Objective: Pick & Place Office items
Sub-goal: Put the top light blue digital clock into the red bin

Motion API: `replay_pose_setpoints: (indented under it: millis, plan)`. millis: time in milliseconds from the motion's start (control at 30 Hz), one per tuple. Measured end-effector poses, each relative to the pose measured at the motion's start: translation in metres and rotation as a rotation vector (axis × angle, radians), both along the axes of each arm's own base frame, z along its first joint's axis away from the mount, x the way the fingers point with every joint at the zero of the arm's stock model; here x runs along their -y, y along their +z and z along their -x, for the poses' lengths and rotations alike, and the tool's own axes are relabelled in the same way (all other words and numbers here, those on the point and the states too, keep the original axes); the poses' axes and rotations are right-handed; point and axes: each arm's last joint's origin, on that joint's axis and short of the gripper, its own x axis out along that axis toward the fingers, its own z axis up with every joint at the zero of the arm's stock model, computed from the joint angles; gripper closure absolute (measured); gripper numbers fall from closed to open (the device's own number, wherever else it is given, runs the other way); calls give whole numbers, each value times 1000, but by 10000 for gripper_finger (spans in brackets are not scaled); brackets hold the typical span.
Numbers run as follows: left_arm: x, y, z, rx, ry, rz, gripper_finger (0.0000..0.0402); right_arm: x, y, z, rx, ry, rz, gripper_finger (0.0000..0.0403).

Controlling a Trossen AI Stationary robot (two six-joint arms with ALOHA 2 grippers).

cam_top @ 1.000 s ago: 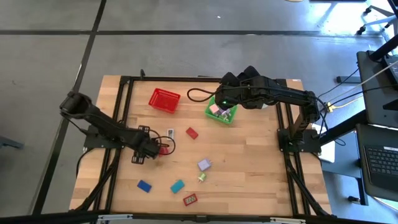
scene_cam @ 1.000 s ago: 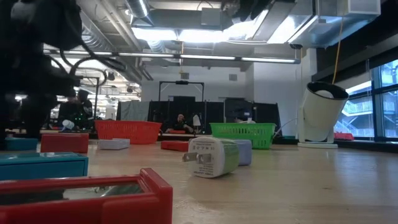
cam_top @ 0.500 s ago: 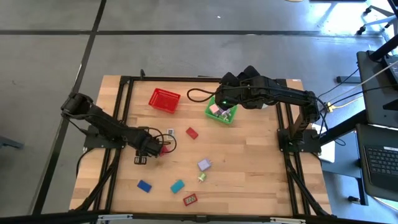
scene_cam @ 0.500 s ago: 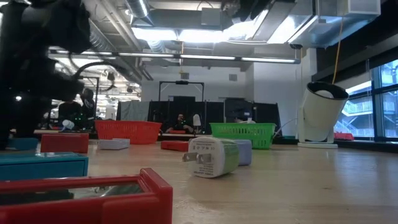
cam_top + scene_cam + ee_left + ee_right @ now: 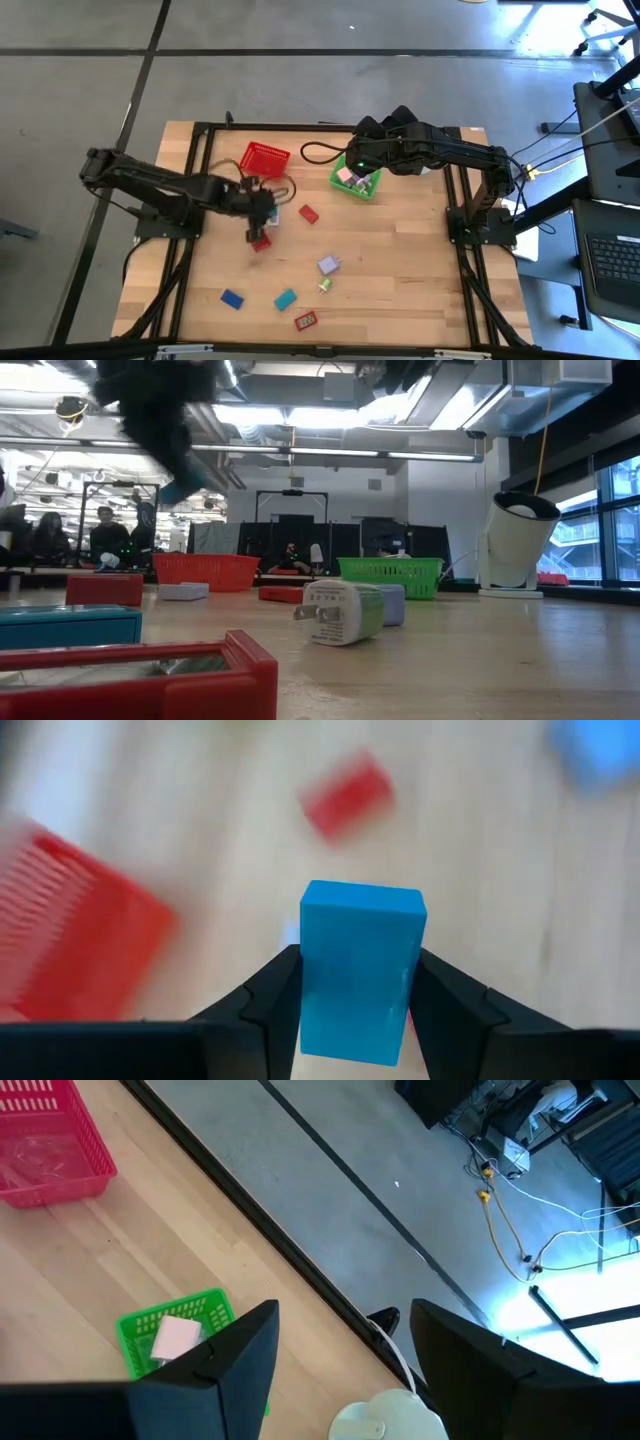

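Blue plastic fills the left wrist view: the left gripper [image 5: 355, 1005] is clenched on a blue block [image 5: 360, 975], one dark finger pressed against each side. A second ago this gripper sat low over the table near 9 o'clock with its fingers spread; it has since closed, lifted, and swung toward the red basket [image 5: 264, 160] at 11 o'clock. Treat the pick as complete and the transport as under way.

Note the following:

- In the high view the left gripper [image 5: 262, 205] hangs between the red basket and the small white item [image 5: 275, 213], with a red block [image 5: 260, 242] on the table just beside it at 6 o'clock.
- The wrist picture is smeared, so you cannot confirm from it alone how far the block sits above the wood; it appears clear of the surface.
- The right gripper [image 5: 340, 1355] holds nothing. Its fingers stand apart above the green basket [image 5: 355, 181] at 12 o'clock, which already contains a pale item [image 5: 178, 1336].

Remaining loose items lie toward 6 o'clock: a blue piece [image 5: 232, 298], a teal piece [image 5: 285, 299], a red frame-like piece [image 5: 306, 321], a lavender piece [image 5: 328, 265] and a red block [image 5: 308, 213] nearer centre. Expect several more cycles before the table is sorted. Next, you must position the held block over a basket opening before release.
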Motion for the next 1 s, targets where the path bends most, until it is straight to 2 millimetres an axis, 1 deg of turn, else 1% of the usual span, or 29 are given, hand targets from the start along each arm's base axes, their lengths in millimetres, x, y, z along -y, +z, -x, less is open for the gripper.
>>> replay_pose_setpoints:
  millis: [133,300,500,767,900,1000]
  plan:
    - [-20,36,-8,245,32,-74,254,0,0,0,-10,8,3,175]
    - [-46,66,-15,545,104,-94,254,0,0,0,-29,30,-7,175]
    - [-64,91,-22,832,113,-78,254,0,0,0,-30,31,-9,175]
    - [-76,106,-22,969,108,-136,254,0,0,0,-5,11,-16,175]
    - [-76,108,-22,989,82,-136,252,0,0,0,15,-6,-22,175]
    - [-76,108,-22,987,76,-141,244,0,0,-1,25,-11,-24,175]
